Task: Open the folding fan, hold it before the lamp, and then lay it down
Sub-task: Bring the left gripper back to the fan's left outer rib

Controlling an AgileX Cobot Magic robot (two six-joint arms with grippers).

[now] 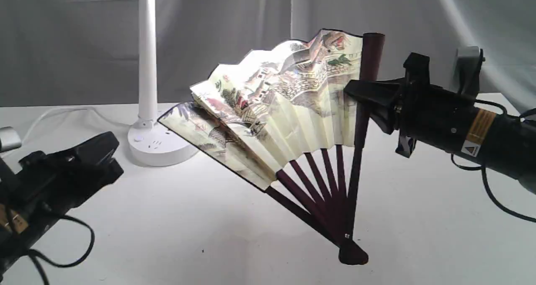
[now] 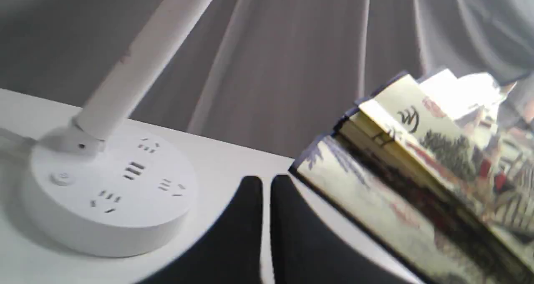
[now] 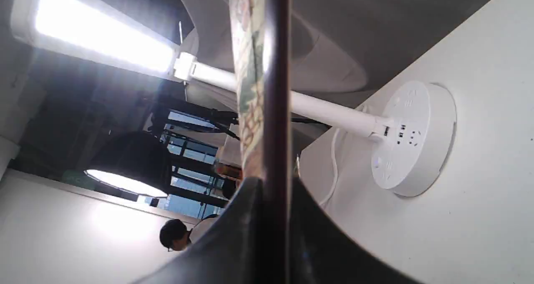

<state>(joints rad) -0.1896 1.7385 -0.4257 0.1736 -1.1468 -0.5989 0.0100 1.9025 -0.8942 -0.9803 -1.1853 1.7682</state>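
Fan point(image 1: 284, 109) clamped in right gripper point(image 1: 359, 93) by upright guard stick point(image 1: 363, 109); stick runs straight between jaws in wrist view. Fan half spread: pleats open from gripper out toward lamp point(image 1: 147, 75), farthest folds bunched together. Pivot point(image 1: 353, 253) below gripper, hanging free over table point(image 1: 209, 218). Left gripper point(image 1: 106, 151) well above table, holds nothing, fingers pressed nearly together with thin slit between. Bunched folds just past its tips on one side, lamp base point(image 2: 108, 192) on other, neither touched. Lamp lit.
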